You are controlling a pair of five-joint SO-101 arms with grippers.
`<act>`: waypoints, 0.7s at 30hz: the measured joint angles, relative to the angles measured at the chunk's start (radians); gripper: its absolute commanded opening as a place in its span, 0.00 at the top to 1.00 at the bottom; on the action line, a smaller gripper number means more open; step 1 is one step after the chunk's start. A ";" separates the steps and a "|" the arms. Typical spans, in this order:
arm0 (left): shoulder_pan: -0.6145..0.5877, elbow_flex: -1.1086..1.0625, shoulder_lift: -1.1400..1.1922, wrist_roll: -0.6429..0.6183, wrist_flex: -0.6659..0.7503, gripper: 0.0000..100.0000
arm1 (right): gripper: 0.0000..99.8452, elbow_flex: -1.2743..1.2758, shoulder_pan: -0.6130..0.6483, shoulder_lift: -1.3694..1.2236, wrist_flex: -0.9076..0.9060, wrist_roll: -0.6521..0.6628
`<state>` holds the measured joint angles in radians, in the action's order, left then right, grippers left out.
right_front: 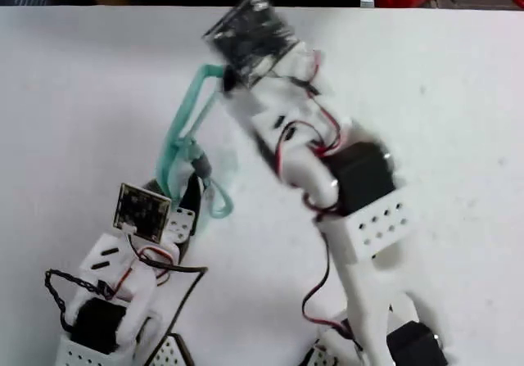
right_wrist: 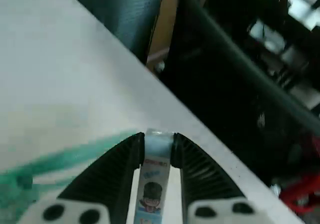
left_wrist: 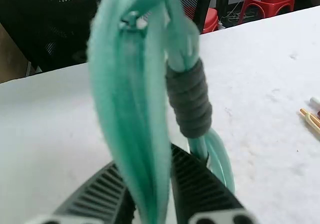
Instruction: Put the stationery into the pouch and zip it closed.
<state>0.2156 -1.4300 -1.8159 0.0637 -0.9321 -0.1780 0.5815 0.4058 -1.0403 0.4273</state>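
Left gripper (left_wrist: pixel 147 159) clamped shut on teal pouch (left_wrist: pixel 127 93); pouch held upright over white table (right_front: pixel 82 96). Right gripper (right_wrist: pixel 156 140) closed around 1 small pale-blue stationery piece (right_wrist: pixel 151 179), positioned beside pouch's far end.

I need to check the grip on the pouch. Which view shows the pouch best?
The left wrist view: the teal pouch sits close up, pinched in the left gripper. The high view shows it as a thin teal band between the arms. The right wrist view catches a teal strip of it.
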 measured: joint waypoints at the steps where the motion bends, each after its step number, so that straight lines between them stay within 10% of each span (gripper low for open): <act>1: 0.000 0.000 0.000 0.000 0.000 0.93 | 0.98 0.000 0.017 0.000 0.060 -0.017; 9: 0.000 0.000 0.000 0.000 0.000 0.93 | 0.98 0.002 0.029 -0.068 0.272 -0.284; 21: 0.000 0.000 0.000 0.000 0.000 0.93 | 0.98 0.328 0.031 -0.058 0.493 -0.325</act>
<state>0.2156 -1.4300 -1.8159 0.0637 -0.9321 0.1504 0.6122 0.3475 -0.5478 0.1020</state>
